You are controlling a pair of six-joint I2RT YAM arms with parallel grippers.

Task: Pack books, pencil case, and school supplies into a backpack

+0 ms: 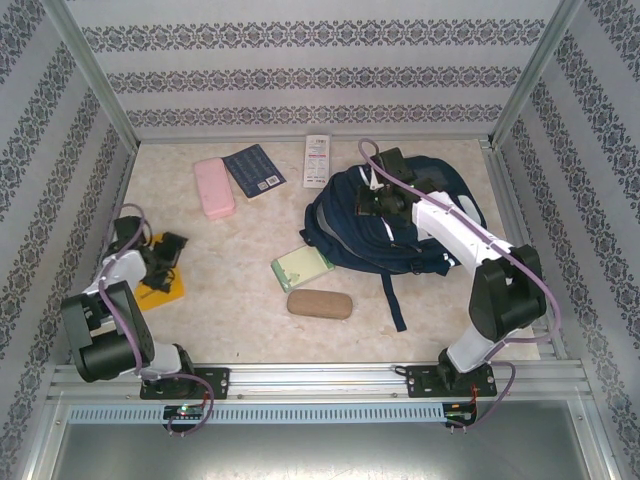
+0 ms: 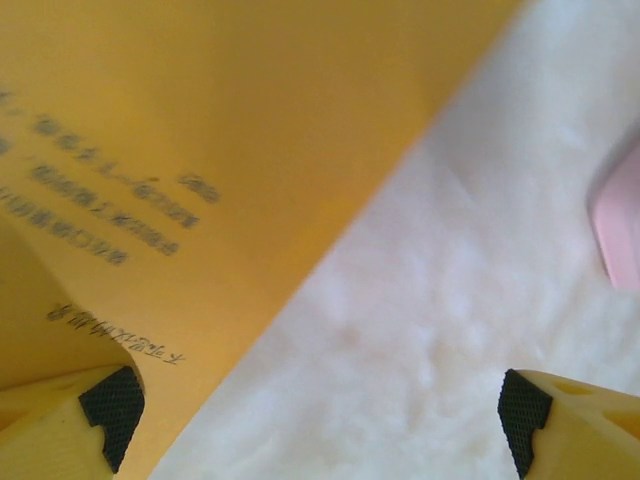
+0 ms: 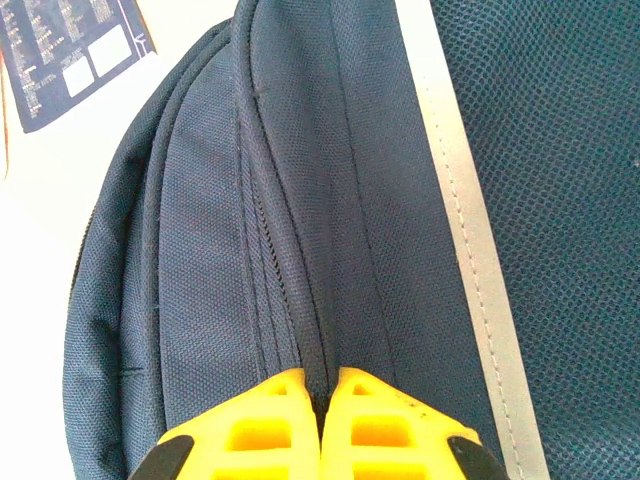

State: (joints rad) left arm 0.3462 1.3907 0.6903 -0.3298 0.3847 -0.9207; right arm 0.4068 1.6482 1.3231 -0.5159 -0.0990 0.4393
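step in hand: first book pickup, bag braced for loading. left claw is spread wide and low over the yellow booklet at the left of the desk. one pad is over the cover, the other over bare desk, nothing gripped. right claw is clenched on a seam ridge of the backpack, which lies right of centre. can't tell if the zip is open. next move: left claw drops, catches the thin edge and closes without skidding the booklet. outside the bag: dark blue booklet, pale green notebook, pink case, brown case, white pack.
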